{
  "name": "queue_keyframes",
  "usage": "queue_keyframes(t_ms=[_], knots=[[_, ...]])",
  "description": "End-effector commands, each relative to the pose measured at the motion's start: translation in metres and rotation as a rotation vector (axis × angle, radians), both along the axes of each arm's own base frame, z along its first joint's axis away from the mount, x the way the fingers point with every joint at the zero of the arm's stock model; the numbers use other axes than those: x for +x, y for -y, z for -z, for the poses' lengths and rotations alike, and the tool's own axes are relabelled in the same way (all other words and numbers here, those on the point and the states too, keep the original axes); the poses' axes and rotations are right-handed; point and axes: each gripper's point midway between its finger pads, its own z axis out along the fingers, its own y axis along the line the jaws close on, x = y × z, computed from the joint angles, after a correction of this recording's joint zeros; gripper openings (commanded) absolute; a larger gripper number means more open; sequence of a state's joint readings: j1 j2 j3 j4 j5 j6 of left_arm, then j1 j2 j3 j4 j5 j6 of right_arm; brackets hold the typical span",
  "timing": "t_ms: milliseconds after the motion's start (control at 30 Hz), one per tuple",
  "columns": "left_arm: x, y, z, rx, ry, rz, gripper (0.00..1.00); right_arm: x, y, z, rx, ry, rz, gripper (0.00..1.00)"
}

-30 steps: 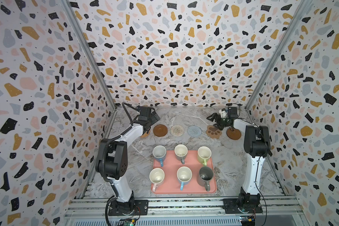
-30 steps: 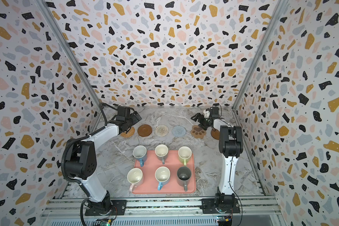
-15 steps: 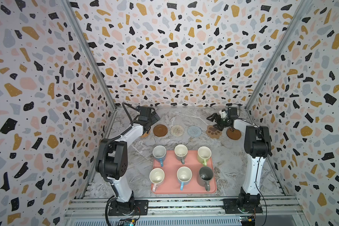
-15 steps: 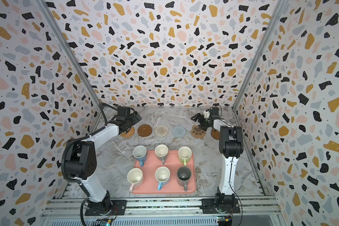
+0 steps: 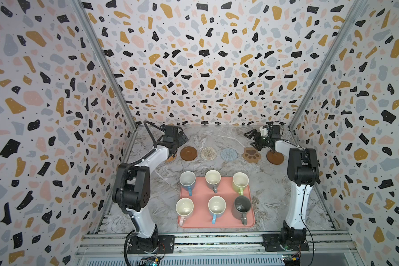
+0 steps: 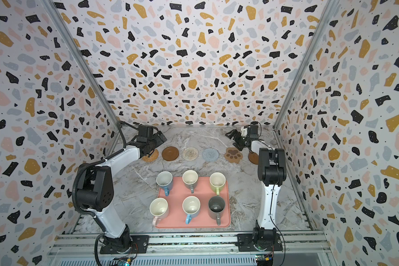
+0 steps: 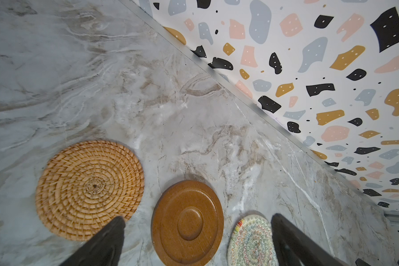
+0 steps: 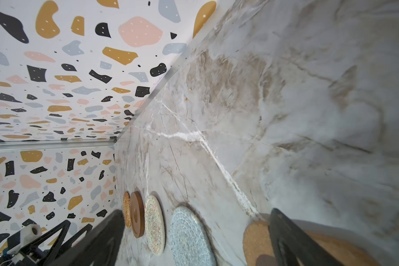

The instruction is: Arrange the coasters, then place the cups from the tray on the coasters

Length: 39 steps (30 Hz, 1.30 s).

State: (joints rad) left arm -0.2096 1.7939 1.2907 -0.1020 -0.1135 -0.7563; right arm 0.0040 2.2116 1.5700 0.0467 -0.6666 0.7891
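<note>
Nothing of note has moved since the earlier frames: both arms are in almost the same pose at the far end of the table, and no coaster or cup has changed place.

**Jaws.** The left gripper (image 7: 197,217) stands wide and holds nothing. Its fingers straddle the dark brown disc (image 7: 187,222), with the orange-tan coaster (image 7: 90,190) to one side and the beige coaster (image 7: 251,241) to the other. The right gripper (image 8: 196,211) is also wide and empty. One finger overlaps the paw coaster (image 8: 256,239) in the wrist view; whether it touches cannot be told.

**Task items.** All six coasters lie in one row on the marble tabletop (image 5: 217,138), including the light-blue coaster (image 5: 229,153) and the second brown disc (image 5: 275,157). All six cups (image 5: 213,178) stand upright on the tray (image 5: 200,195), well apart from the row.

**Hazards.**
- Coasters are thin and loose, so a low finger could sweep one out of line.
- Cups stand close together, so wide jaws entering between them could knock a neighbour.
- Both end coasters lie partly under the arm links in both top views, and a cup brought there could strike a link.
- Woven rounds are uneven, so a cup set off-centre could rock.

**Markings.** No brand, label or writing is legible.
</note>
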Motion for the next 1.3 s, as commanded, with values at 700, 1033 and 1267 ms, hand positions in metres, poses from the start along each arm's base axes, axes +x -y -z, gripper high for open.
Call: queue_keyframes(t_ms=[700, 1033, 1267], knots=[[0.003, 0.004, -0.01, -0.008, 0.029, 0.005, 1.0, -0.008, 0.012, 0.02, -0.03, -0.074, 0.044, 0.99], [0.0, 0.003, -0.011, -0.005, 0.03, 0.0, 1.0, -0.007, 0.016, 0.032, -0.014, -0.103, 0.079, 0.99], [0.0, 0.002, -0.012, -0.005, 0.034, -0.001, 1.0, -0.014, 0.018, 0.04, -0.029, -0.141, 0.081, 0.99]])
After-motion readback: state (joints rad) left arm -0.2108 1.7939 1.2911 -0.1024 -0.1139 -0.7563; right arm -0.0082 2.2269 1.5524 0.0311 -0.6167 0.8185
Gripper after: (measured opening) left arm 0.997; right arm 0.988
